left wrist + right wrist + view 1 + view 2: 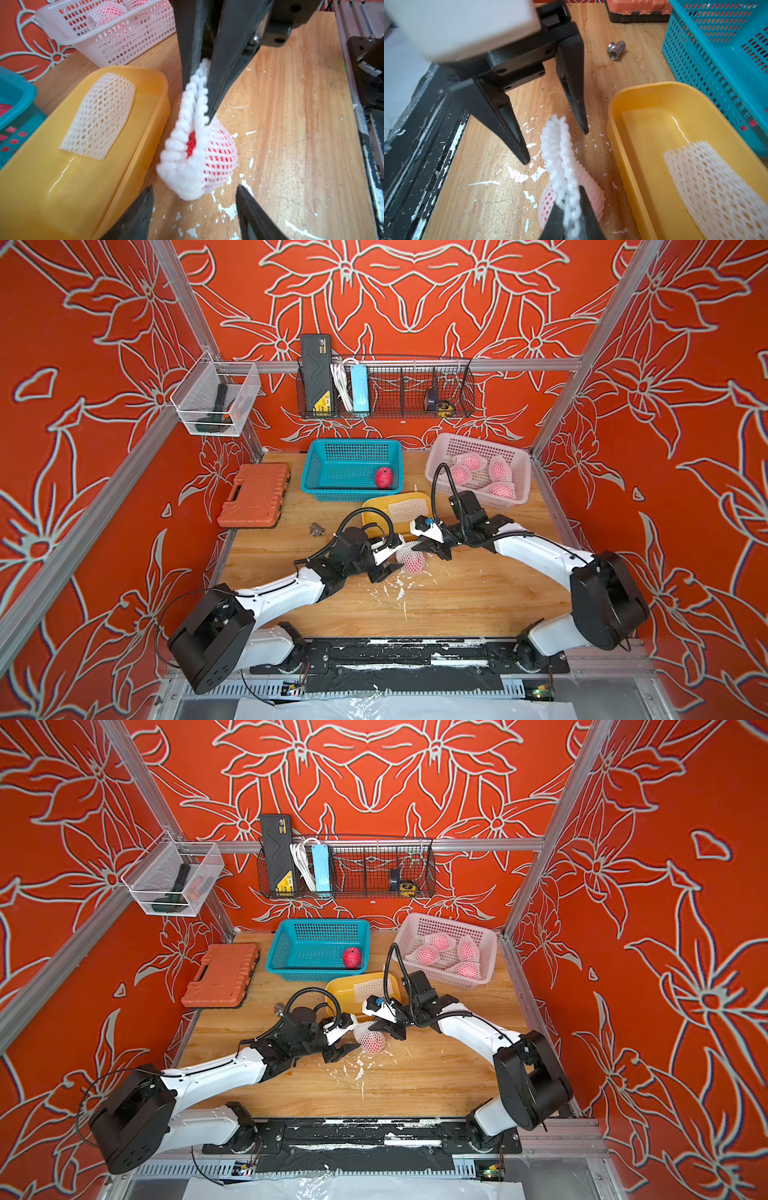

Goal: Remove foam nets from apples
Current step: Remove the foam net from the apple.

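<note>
While our right gripper (199, 93) pinches the foam net (180, 166) at its mouth and our left gripper (556, 147) stands open alongside, we list the apple (191, 142), netted, on the table (280, 124); risk: unbraced, it may lift too, or foam tears.

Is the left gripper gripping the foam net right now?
No, the left gripper stands open; only the right gripper pinches the foam net.

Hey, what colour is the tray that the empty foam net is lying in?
Yellow. The tray shows best in the left wrist view.
</note>
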